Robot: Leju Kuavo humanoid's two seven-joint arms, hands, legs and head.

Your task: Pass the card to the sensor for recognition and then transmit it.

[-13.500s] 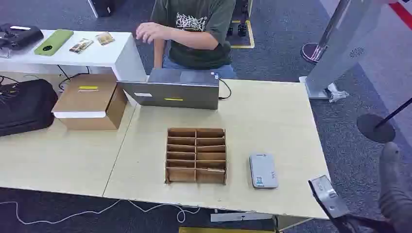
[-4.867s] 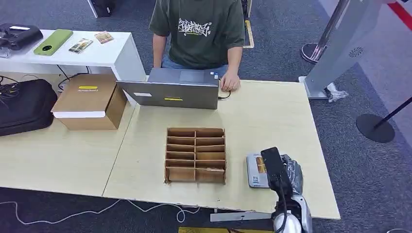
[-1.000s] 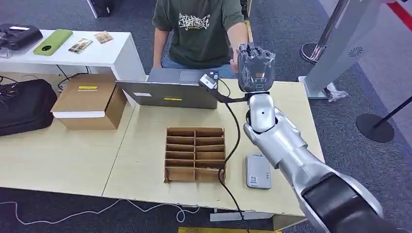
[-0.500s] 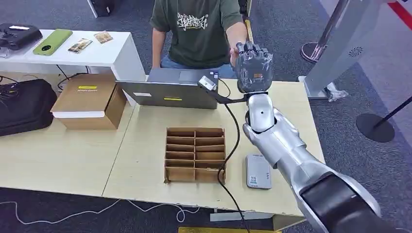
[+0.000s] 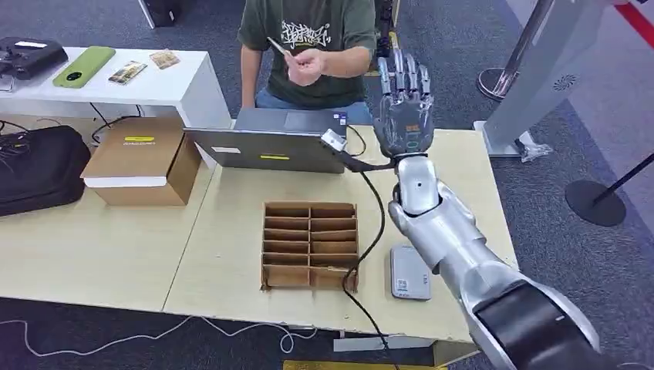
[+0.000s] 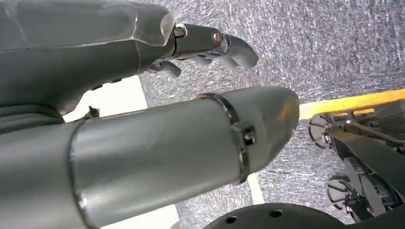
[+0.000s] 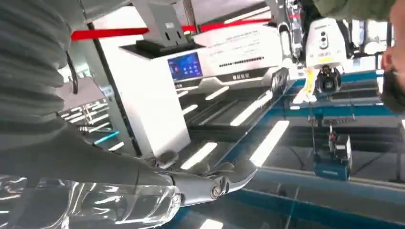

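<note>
Handover looks done, as far as we can judge. Our right hand [image 5: 404,108] is raised over the far edge of the table [image 5: 447,177], fingers spread and upright, holding nothing. The card [image 5: 276,46] is pinched in the person's hand [image 5: 307,63], up at chest height behind the laptop [image 5: 278,142], well apart from our right hand.

Sensor [image 5: 409,274], the flat grey reader, lies on the table just beside the wooden slot rack [image 5: 311,245], near our right forearm. Nothing is on it. We can't tell from these pictures whether the scan registered, but with the card in the person's hand we judge both steps, scan and pass, as finished or nearly so.

Our left hand [image 6: 200,45] shows in the left wrist view over grey carpet, fingers loosely curled with gaps between them, holding nothing.

What's left, we guess: bring the right arm down and away from the person. Cable running from the wrist camera hangs over the rack, could snag there.
</note>
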